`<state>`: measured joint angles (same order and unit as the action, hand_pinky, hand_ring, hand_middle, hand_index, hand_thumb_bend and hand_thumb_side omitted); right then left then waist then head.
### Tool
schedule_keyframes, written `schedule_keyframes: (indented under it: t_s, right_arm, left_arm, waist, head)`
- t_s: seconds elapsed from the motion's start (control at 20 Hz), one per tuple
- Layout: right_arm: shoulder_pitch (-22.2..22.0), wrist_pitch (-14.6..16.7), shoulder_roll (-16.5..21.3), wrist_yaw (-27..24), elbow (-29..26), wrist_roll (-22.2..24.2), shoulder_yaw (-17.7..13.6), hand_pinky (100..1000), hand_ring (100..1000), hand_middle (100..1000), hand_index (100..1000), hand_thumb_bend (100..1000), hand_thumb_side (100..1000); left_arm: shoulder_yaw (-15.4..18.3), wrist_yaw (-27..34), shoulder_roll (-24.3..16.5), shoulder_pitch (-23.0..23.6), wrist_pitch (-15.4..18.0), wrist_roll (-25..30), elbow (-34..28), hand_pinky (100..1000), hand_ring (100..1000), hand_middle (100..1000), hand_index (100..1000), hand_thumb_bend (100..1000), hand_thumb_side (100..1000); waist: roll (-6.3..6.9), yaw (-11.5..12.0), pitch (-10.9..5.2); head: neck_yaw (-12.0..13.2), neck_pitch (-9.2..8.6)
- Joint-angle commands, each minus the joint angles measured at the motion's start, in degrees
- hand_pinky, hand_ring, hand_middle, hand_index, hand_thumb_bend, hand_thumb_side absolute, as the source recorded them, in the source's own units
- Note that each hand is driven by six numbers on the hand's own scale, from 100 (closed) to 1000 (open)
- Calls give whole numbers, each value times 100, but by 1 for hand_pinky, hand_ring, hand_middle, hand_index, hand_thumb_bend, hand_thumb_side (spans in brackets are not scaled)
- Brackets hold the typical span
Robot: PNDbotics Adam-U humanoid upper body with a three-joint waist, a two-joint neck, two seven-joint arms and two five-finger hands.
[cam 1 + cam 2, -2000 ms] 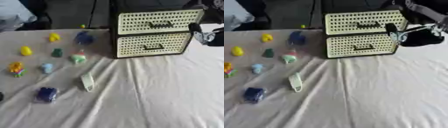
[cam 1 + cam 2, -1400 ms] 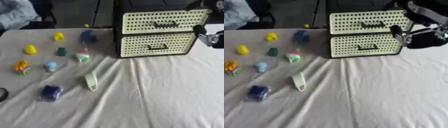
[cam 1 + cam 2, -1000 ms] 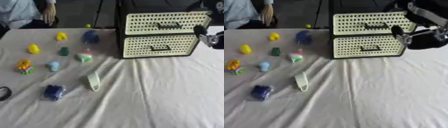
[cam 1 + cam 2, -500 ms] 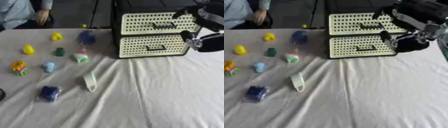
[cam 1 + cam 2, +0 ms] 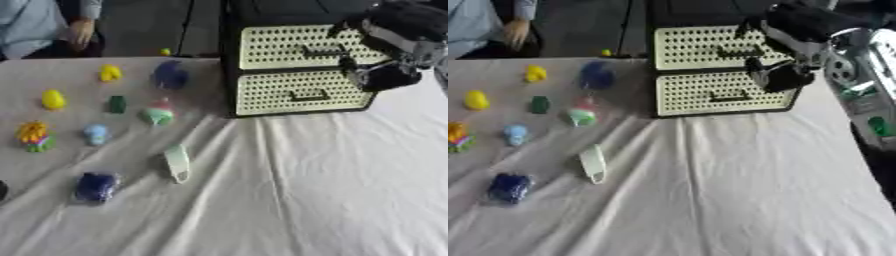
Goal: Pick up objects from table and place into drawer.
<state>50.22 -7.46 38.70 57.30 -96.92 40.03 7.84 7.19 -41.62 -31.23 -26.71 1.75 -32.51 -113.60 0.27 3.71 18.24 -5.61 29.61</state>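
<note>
The robot's right hand [image 5: 785, 60] hangs in front of the right end of the cream perforated two-drawer cabinet [image 5: 297, 75], level with the seam between its upper and lower drawers; both drawers look closed. Its dark fingers are blurred, so I cannot tell whether they are spread or curled. The toys lie well apart from that hand, on the left half of the white-clothed table [image 5: 306, 190]: a yellow duck-like figure [image 5: 109, 73], a dark blue rounded toy [image 5: 170, 75], a yellow egg shape [image 5: 52, 99], a small green block [image 5: 116, 104], a green-and-red toy [image 5: 159, 113], a pale white oblong piece [image 5: 178, 162] and a dark blue crumpled object [image 5: 95, 186].
</note>
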Motion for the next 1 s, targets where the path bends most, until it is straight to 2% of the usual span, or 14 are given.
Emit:
schedule_keyframes:
  t_s: [0.05, 0.25, 0.6, 1.0]
  right_arm:
    - [190, 1, 4, 141, 343, -133, -4, 100, 154, 102, 866, 100, 119]
    - [275, -1, -85, 118, 745, -190, 9, 100, 152, 100, 864, 100, 100]
    - [363, 13, -188, 138, 1340, -288, 11, 100, 155, 123, 862, 100, 118]
    - [519, -6, -292, 217, 1897, -608, -88, 100, 154, 119, 856, 100, 117]
  left_arm:
    - [7, 27, -84, -87, 4, 31, -99, 532, 657, 837, 889, 100, 1000]
    - [4, 35, -72, -92, 1, 34, -99, 531, 656, 833, 886, 100, 1000]
    - [3, 43, -52, -95, -8, 42, -99, 530, 656, 828, 882, 100, 1000]
    - [-4, 49, -37, -89, -5, 50, -99, 529, 655, 824, 879, 100, 1000]
  waist:
    - [9, 23, -97]
    - [12, 39, -70]
    - [19, 87, -34]
    - [23, 136, 4]
  head:
    - [-26, -53]
    - [-53, -81]
    - [-96, -136]
    - [-146, -206]
